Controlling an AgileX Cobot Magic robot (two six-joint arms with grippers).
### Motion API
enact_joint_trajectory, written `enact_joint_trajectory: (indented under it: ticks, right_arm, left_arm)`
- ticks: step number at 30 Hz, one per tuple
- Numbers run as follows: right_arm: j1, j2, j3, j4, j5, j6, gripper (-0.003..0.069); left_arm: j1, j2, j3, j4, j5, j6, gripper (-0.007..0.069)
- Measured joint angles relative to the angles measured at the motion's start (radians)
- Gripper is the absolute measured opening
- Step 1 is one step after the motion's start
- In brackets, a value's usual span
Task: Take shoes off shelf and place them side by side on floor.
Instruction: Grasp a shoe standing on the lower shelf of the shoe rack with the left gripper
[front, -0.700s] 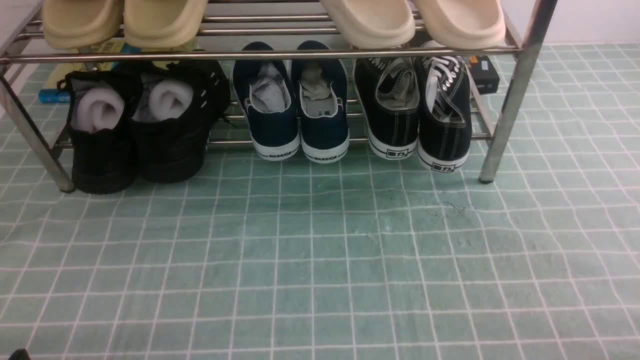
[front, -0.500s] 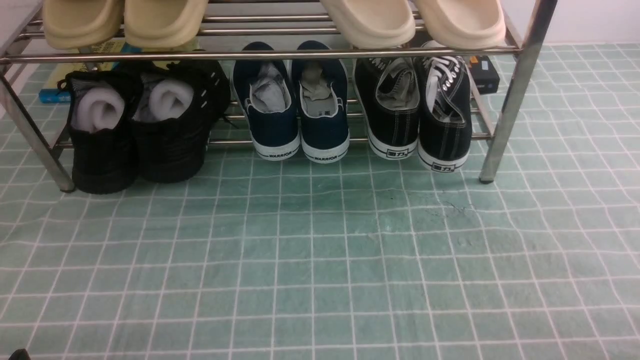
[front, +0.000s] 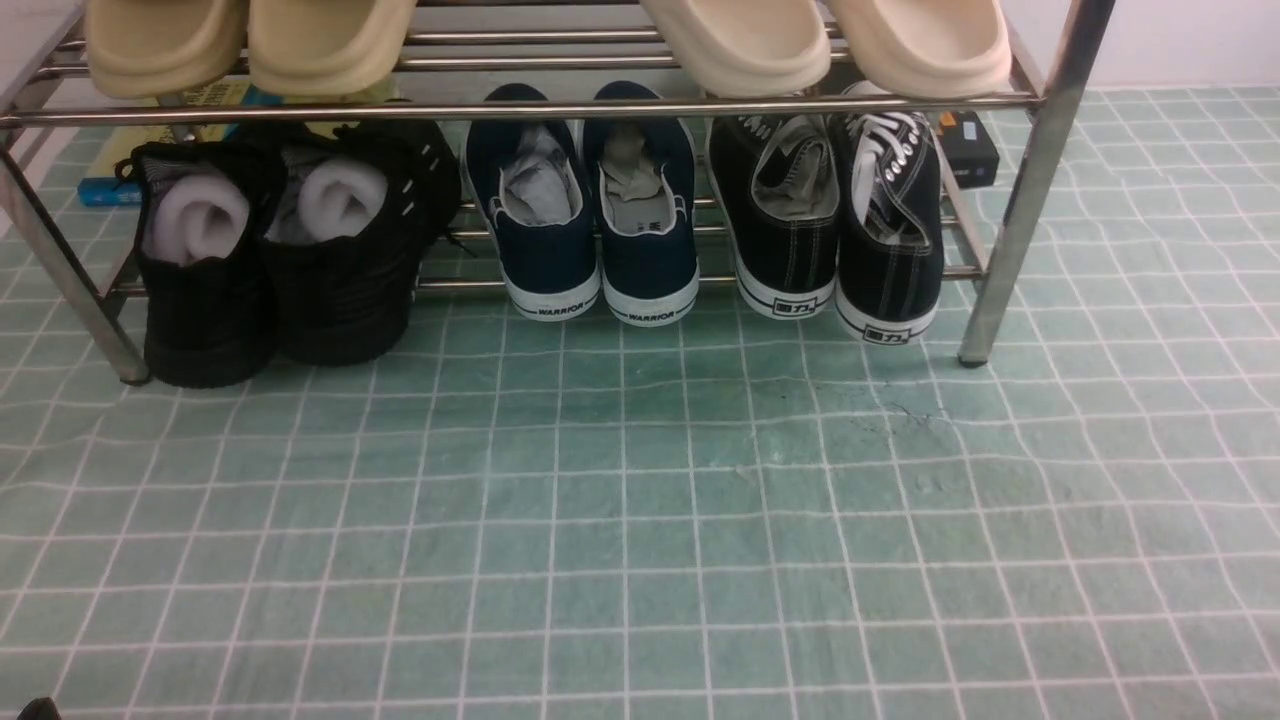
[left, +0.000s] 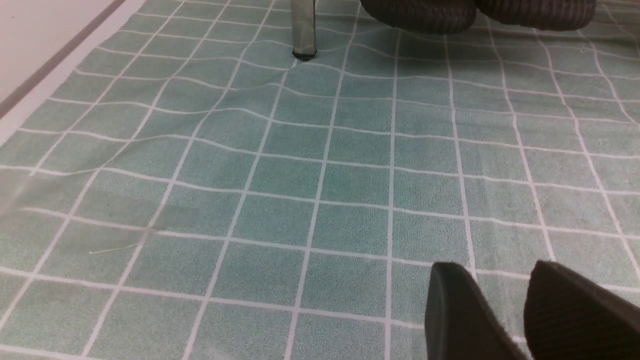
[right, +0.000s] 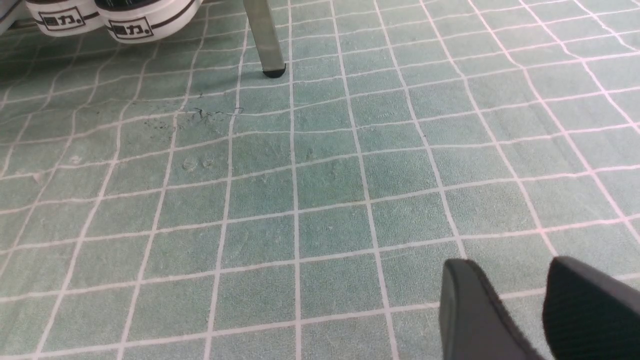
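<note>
Navy shoes: the left navy shoe and the right navy shoe are sitting side by side on the lower tier, touching along their inner sides. Heels are facing the camera and overhanging the front tube. Grey paper is filling both. "WARRIOR" is showing on each white heel band.
Shelf: the chrome shelf is standing across the far part of the front view, its legs pressing into the cloth-like floor.
Floor: the pale green floor with a white grid is lying slightly wrinkled. Nothing is resting on the wide stretch in front of the shelf.
Neighbours, left: the black knit sneakers are sitting just beside the left navy shoe, with rolled pale stuffing inside.
Neighbours, right: the black lace-up sneakers are sitting just beside the right navy shoe, heel labels outward.
Upper tier: two pairs of beige slippers are lying above, toes hanging over the front rail.
Left pincer: the left pincer is hovering over bare floor, well apart from the shoes. Its fingers are standing apart with a narrow gap, holding nothing.
Right pincer: the right pincer is hovering over bare floor well in front of the shelf's right leg. Its fingers are likewise parted by a narrow gap, gripping nothing.
Marks: dark scuff marks are showing on the floor near that leg.
</note>
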Motion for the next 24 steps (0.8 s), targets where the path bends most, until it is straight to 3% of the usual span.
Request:
enact_joint_trajectory:
  ticks: [12, 16, 17, 20, 24]
  right_arm:
    - [0.000, 0.000, 0.000, 0.000, 0.000, 0.001, 0.0239]
    - [0.000, 0.000, 0.002, 0.199, -0.002, 0.118, 0.0239]
    - [0.000, 0.000, 0.002, 0.199, -0.002, 0.118, 0.0239]
    - [0.000, 0.000, 0.006, 0.371, -0.002, 0.189, 0.0239]
    - [0.000, 0.000, 0.008, 0.455, 0.002, 0.202, 0.0239]
  left_arm:
    - [0.000, 0.000, 0.000, 0.000, 0.000, 0.000, 0.0240]
    - [0.000, 0.000, 0.000, -0.081, -0.009, -0.082, 0.0240]
    - [0.000, 0.000, 0.000, -0.090, -0.009, -0.090, 0.0240]
    - [0.000, 0.000, 0.000, -0.241, -0.012, -0.251, 0.0240]
    - [0.000, 0.000, 0.000, -0.361, -0.013, -0.404, 0.0240]
